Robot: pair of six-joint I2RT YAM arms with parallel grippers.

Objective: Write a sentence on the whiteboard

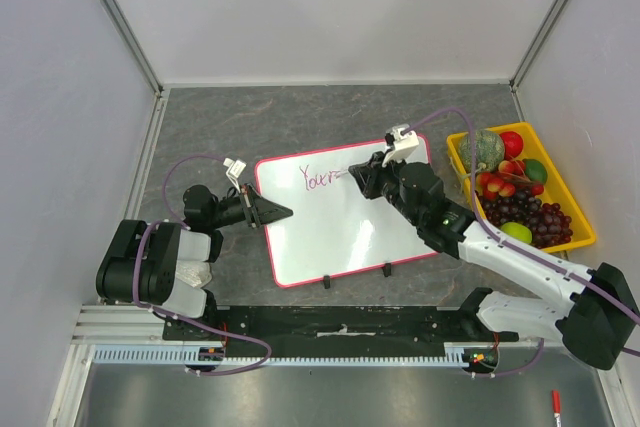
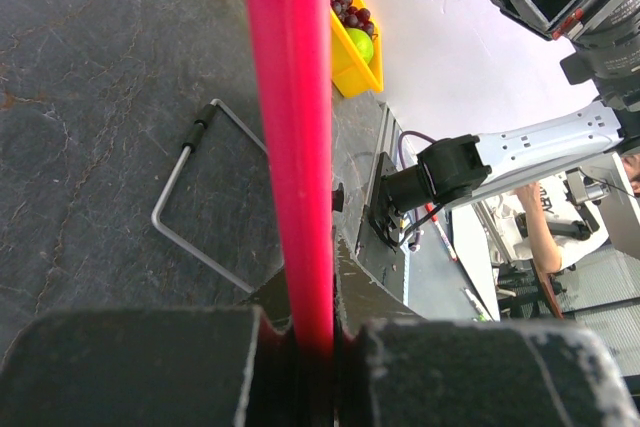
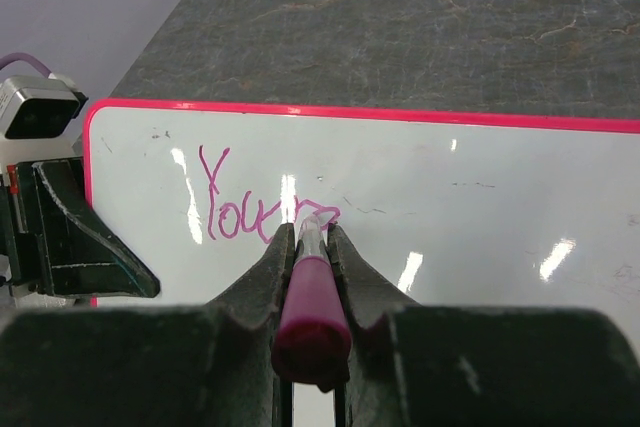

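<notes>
The whiteboard (image 1: 340, 232) stands tilted up mid-table (image 1: 220, 117), and so far the sentence (image 1: 318, 178) just reads "Your" in magenta near the far edge. The right gripper (image 1: 352, 175) is clamped on a magenta marker (image 3: 312, 287), tip on the board. The left gripper (image 1: 285, 213) pinches the left pink rim. There's a yellow fruit bin (image 1: 577, 205) off to the right.

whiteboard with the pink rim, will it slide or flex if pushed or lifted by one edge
Probably stiff: the white pink-rimmed whiteboard is propped up at a slant, its rim straight in the left wrist view. Likely light and apt to slide on the grey stone-look table; the left gripper clamps its edge, perhaps for that.
</notes>
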